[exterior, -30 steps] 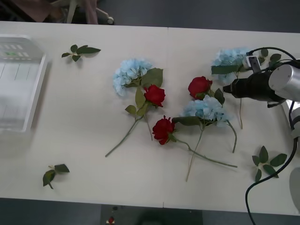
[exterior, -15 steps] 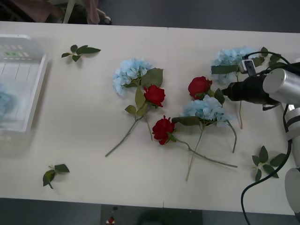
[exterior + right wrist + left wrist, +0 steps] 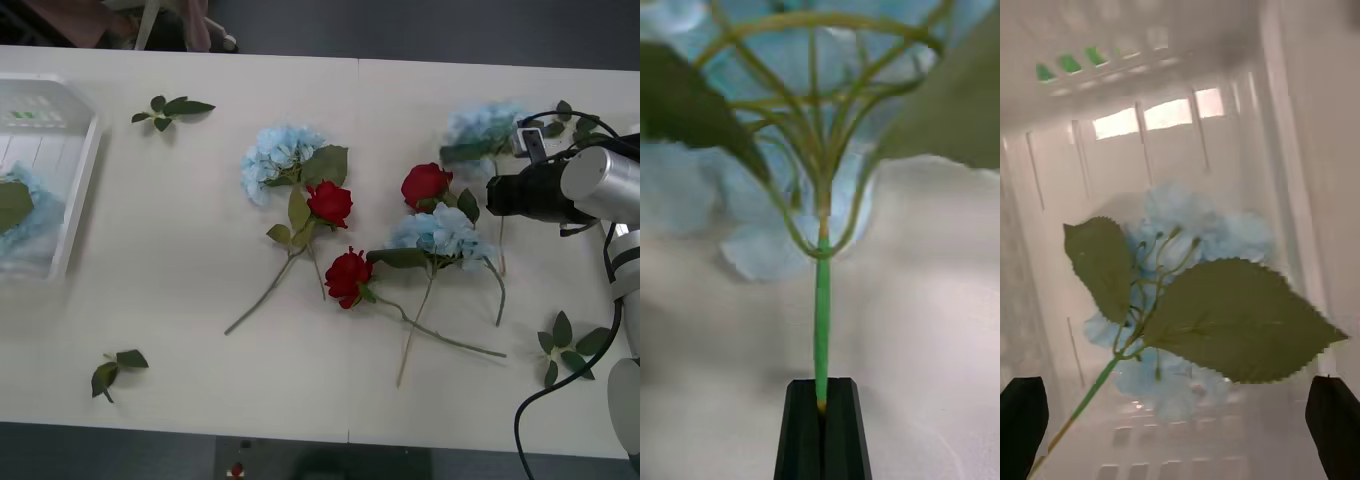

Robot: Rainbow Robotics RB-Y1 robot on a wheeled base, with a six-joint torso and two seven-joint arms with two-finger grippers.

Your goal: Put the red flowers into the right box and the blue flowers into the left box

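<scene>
Now dropped in the left box [image 3: 70,190], one of four blue flowers [image 3: 1180,225] below the gaping left end effector [image 3: 1180,420]; right end effector [image 3: 821,431] pinches another's stem

**Hidden, cropped and blurred parts**

The left box [image 3: 70,215] is cut by the front view's left edge, and the blue flower [image 3: 20,215] lying in it is only partly seen. The right gripper's fingers are masked in the front view by its own body [image 3: 590,190]. The held blue flower [image 3: 801,165] is blurred in the right wrist view and cropped above. The table's [image 3: 180,300] right edge is cut off.
</scene>
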